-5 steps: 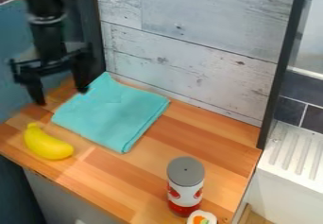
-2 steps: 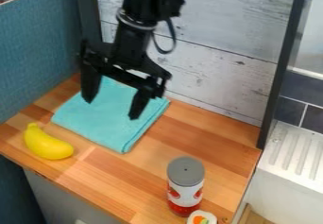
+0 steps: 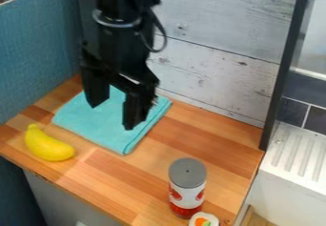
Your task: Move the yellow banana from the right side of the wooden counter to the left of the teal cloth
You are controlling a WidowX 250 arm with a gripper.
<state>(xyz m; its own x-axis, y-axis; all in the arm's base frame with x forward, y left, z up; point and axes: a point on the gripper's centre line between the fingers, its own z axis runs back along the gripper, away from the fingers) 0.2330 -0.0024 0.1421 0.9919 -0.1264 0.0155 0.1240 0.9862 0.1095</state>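
"What's changed?"

"The gripper (image 3: 113, 117) has swung away from the blue partition (image 3: 38, 53), and since a moment ago it has edged a little back that way and turned slightly. Its fingers (image 3: 134, 110) are spread, with nothing between them that I can see."

"So what does that mean?"

"I'd judge it's lined up with the folded teal cloth (image 3: 96, 126) but hasn't gripped it. The cloth lies below it on the wooden counter (image 3: 96, 177), just where it was. Whether the fingertips touch it, I can't tell."

"Which way does the cloth point?"

"It looks nearly square, so I see no clear long axis. Two sides run roughly along the whitewashed backboard (image 3: 223, 77), and one corner points at us, on the near side of the gripper."

"And farther from the gripper?"

"The yellow toy banana (image 3: 48, 145) is down and left of it in the view. Farther off, down and right, stands the grey-topped can (image 3: 187, 187), with the toy sushi roll (image 3: 204, 220) just beside."
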